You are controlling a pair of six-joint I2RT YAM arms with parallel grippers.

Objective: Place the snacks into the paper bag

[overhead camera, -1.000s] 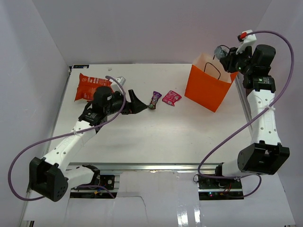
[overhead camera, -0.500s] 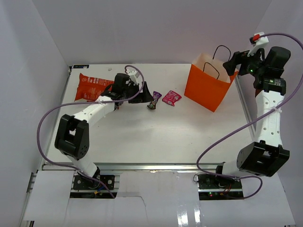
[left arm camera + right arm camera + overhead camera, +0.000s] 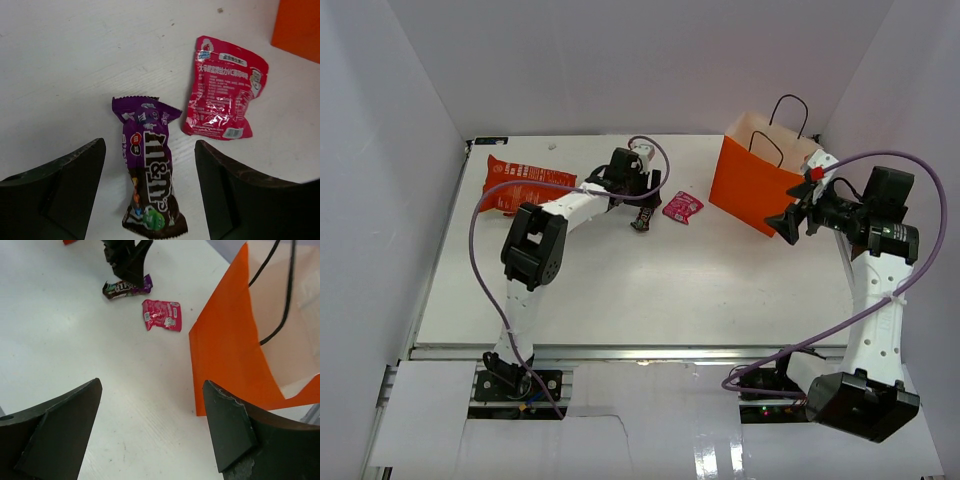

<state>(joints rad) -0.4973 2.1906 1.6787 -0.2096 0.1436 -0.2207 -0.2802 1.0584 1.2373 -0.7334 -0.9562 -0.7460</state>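
Observation:
A purple and maroon candy wrapper [image 3: 150, 172] lies flat on the white table, and my left gripper [image 3: 150, 145] hangs open just above it, one finger on each side. A pink wrapper [image 3: 225, 95] lies just to its right. From above, the left gripper [image 3: 642, 204] is over the purple wrapper [image 3: 643, 219], next to the pink wrapper [image 3: 682, 207]. The red-orange chip bag [image 3: 520, 186] lies at the far left. The orange paper bag [image 3: 758, 185] stands upright at the back right. My right gripper [image 3: 783, 225] is open and empty beside the bag's near right corner [image 3: 235, 355].
The left arm stretches far across the back of the table. The enclosure's white walls stand close behind and to the right of the paper bag. Its black loop handles [image 3: 280, 285] stick up above the pale lining.
The left arm has reached right to the purple wrapper and its jaws have narrowed slightly. The right gripper has opened, left the bag's mouth and come down to the bag's near side.

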